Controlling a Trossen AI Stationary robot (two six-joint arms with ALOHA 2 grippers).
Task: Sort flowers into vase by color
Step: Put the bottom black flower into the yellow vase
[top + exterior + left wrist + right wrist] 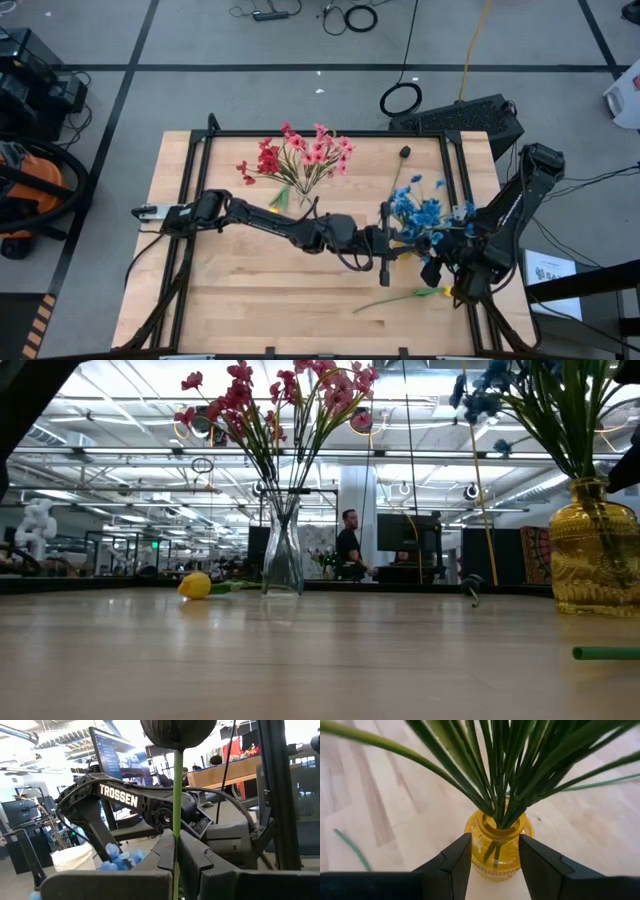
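Note:
My left gripper [388,238] reaches in from the table's left and is shut on the stem of a dark-budded flower [177,732]. The bud [404,152] stands above the fingers. Right of it is a yellow glass vase [496,845] holding blue flowers [418,212]. My right gripper [495,840] is open and slants down at this vase, one finger showing on each side of it, apart from the glass. A clear vase [283,560] at the far left-centre holds red and pink flowers [305,155]. My left gripper pinches the dark-budded flower's green stem [177,837] between its two fingers, some way below the bud. The fingers come nearly level from the table's left and lie across the stem. The stem stands upright with the bud on top. Its lower end is hidden behind the gripper.
A yellow-budded flower [405,297] lies on the table near the front right, its bud near the yellow vase. Another yellow bud [195,586] lies left of the clear vase. Black rails [455,170] frame the tabletop. A person [350,545] stands far behind the table.

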